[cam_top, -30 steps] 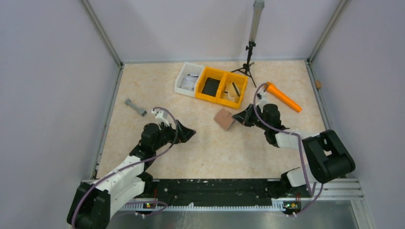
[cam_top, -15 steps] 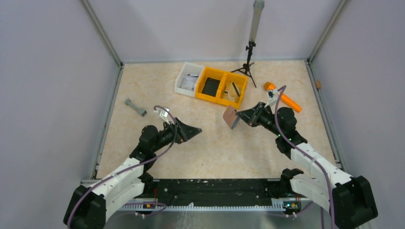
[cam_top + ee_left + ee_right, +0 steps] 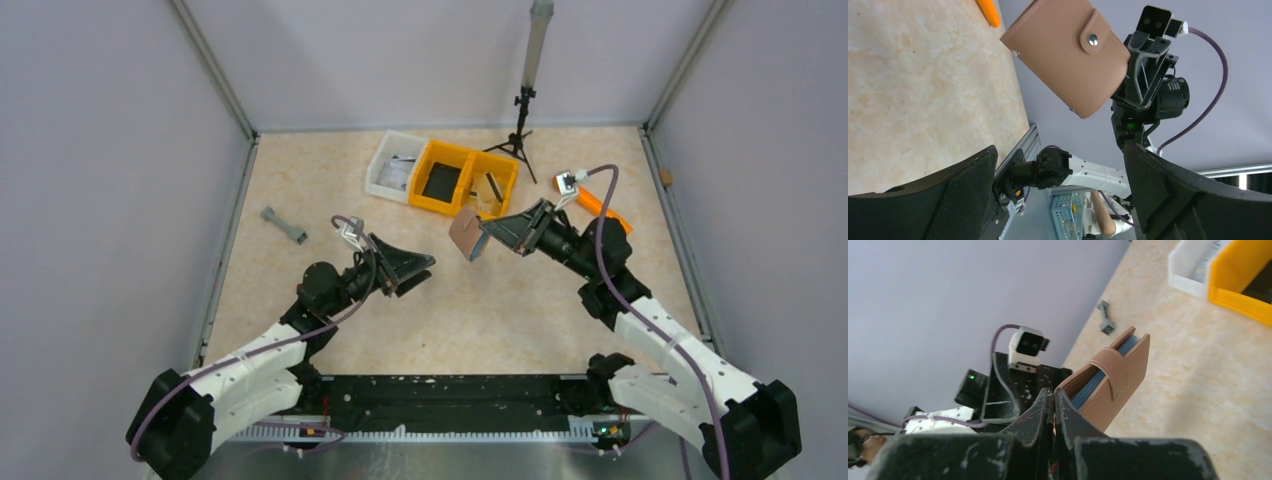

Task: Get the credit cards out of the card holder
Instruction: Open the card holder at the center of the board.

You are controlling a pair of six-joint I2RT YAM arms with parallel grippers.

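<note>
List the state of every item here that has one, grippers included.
Reddish-brown leather card holder: tab snapped shut, held clear of the table
Right gripper: shut on the card holder
Left gripper: open, empty
Yellow plastic double bin: upright, open-topped
Orange plastic tool: lying on the table

Robot lab test cell: beige marble-look tabletop [image 3: 470,320] boxed in w/ plain pale-lilac wall panels [image 3: 100,180] & aluminium corner struts [image 3: 212,68], two black-and-white robot arms [image 3: 255,362] bolted to a black rail [image 3: 450,392] at near edge, small black tripod [image 3: 518,128] w/ grey pole at the back.
</note>
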